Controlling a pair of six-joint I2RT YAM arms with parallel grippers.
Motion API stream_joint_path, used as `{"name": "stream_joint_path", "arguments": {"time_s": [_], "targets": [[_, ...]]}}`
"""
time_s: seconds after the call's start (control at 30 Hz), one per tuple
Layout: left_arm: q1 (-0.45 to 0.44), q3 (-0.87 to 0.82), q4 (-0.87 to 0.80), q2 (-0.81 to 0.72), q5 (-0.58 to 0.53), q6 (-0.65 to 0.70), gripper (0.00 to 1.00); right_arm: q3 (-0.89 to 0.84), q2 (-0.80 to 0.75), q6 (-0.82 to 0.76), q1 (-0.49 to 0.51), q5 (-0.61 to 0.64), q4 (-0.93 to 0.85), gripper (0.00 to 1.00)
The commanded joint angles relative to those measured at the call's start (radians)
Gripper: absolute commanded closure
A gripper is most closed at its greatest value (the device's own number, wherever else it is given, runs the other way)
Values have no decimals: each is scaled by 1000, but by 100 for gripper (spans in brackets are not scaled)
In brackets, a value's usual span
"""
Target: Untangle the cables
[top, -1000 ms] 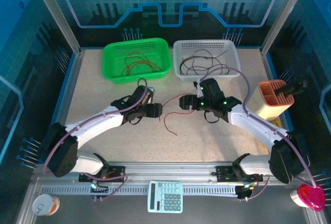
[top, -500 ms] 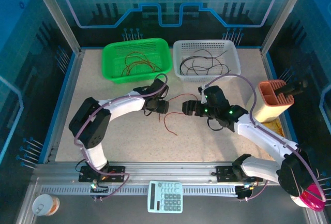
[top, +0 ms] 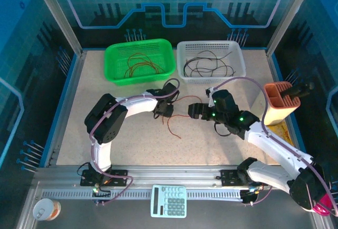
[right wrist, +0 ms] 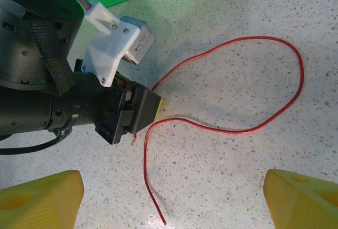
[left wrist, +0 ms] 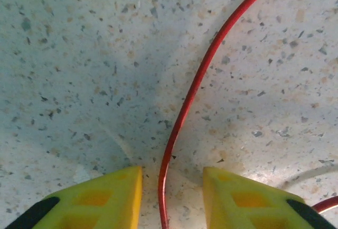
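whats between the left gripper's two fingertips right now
A red cable runs through the gap between the left gripper's fingertips, lying on bare speckled table, as the left wrist view shows.

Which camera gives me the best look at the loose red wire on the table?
Right wrist: the red wire shows there almost whole, with its loop and free end. Left wrist gives only a short stretch running between the left gripper fingertips. Top external shows it small and thin.
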Motion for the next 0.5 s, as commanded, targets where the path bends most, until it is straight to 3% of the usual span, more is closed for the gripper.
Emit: {"name": "stream_joint_path", "arguments": {"time_s": [0.0,0.17,0.23,0.33,0.47], "targets": [[-8,15,-33,38,-36,8,68,44,-21,4,12,15,-19,11],[-9,10,-28,45,-40,4,83,69,-27,6,13,5,-22,11],[-10,12,-27,49,-33,7,100,75,-31,7,12,5,-22,11],[-10,11,-18,32,-11,18,100,83,-38,7,13,11,-25,11],[-14,31,-20,-126,-5,31,100,93,-49,6,13,17,-34,11]]}}
